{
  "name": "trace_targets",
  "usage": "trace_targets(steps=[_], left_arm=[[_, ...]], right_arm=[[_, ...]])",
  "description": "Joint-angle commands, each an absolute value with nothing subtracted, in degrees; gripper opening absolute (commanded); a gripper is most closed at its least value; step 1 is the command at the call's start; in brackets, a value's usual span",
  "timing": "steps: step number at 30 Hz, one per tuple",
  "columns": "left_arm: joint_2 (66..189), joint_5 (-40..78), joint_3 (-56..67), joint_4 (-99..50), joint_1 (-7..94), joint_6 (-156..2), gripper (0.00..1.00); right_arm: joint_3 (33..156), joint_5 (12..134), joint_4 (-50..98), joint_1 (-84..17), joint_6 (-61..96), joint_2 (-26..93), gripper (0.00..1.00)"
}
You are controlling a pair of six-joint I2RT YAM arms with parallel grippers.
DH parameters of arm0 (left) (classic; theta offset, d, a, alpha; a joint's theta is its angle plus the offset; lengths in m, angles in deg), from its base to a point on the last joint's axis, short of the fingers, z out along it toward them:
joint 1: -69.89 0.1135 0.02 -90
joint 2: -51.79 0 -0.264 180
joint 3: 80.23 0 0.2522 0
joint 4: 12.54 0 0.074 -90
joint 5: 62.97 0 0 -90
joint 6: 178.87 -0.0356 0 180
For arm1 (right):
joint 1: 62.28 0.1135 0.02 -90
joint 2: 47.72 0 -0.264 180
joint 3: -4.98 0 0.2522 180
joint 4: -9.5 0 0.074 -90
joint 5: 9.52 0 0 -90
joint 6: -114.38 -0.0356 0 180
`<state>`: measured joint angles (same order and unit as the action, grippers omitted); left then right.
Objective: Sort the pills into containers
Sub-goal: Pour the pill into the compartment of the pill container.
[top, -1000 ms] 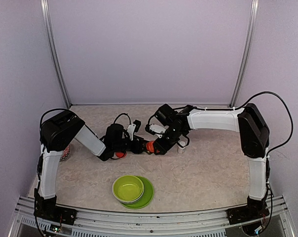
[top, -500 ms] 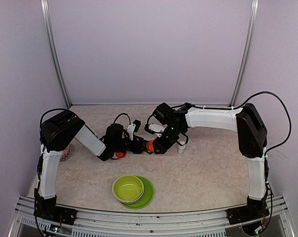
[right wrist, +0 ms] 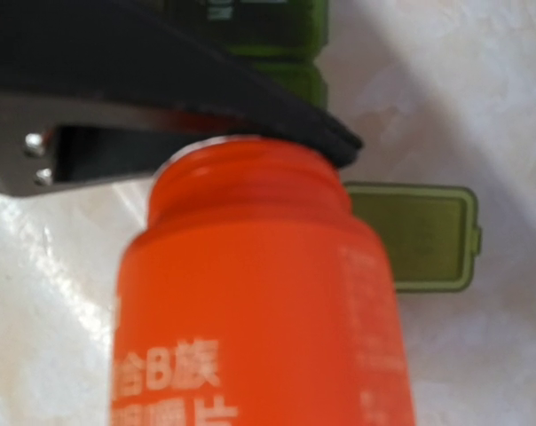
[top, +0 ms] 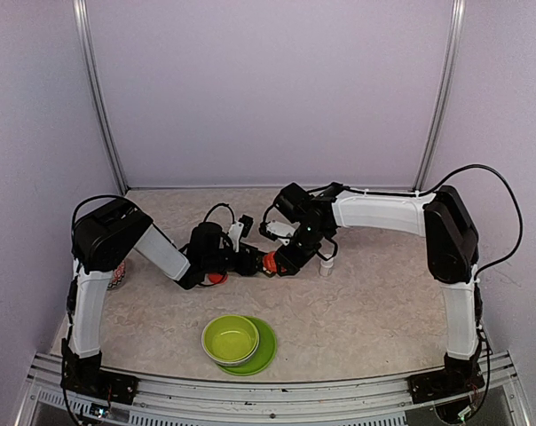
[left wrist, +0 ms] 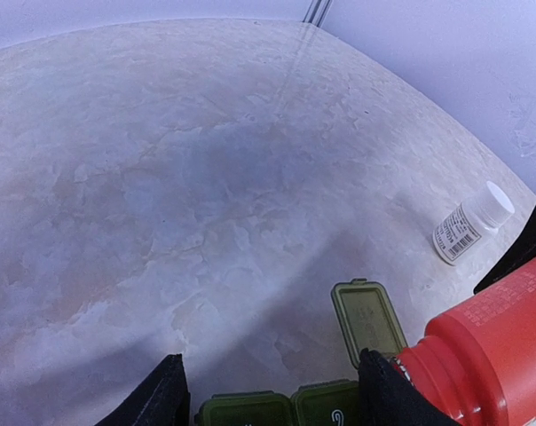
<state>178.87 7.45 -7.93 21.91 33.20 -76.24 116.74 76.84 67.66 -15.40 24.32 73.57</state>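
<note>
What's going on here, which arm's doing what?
The right gripper holds the uncapped orange-red bottle tipped, mouth toward the green pill box, whose end lid stands open. The left gripper brackets the box; whether it clamps it is unclear. No pills visible. A white bottle sits nearby; the lime-green bowl sits apart near the arm bases.

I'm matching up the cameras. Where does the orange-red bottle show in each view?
Top external: orange-red bottle just below picture centre.
Left wrist: the bottle in the lower right corner.
Right wrist: the bottle fills the centre.
Shared landmark: the open green lid beside it, seen in both wrist views.
</note>
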Motion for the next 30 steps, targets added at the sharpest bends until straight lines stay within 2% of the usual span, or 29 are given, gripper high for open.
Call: trace_targets(steps=[1,30], left_arm=[[180.2,6.2,-8.6,23.0,33.0,-76.3,0.63],[180.3,6.3,-8.8,23.2,33.0,-76.3,0.64]], right_arm=[[117.5,76.8,65.7,-14.7,24.5,74.4,0.44],[99.5,75.9,45.8,-14.7,23.9,66.3,0.43]])
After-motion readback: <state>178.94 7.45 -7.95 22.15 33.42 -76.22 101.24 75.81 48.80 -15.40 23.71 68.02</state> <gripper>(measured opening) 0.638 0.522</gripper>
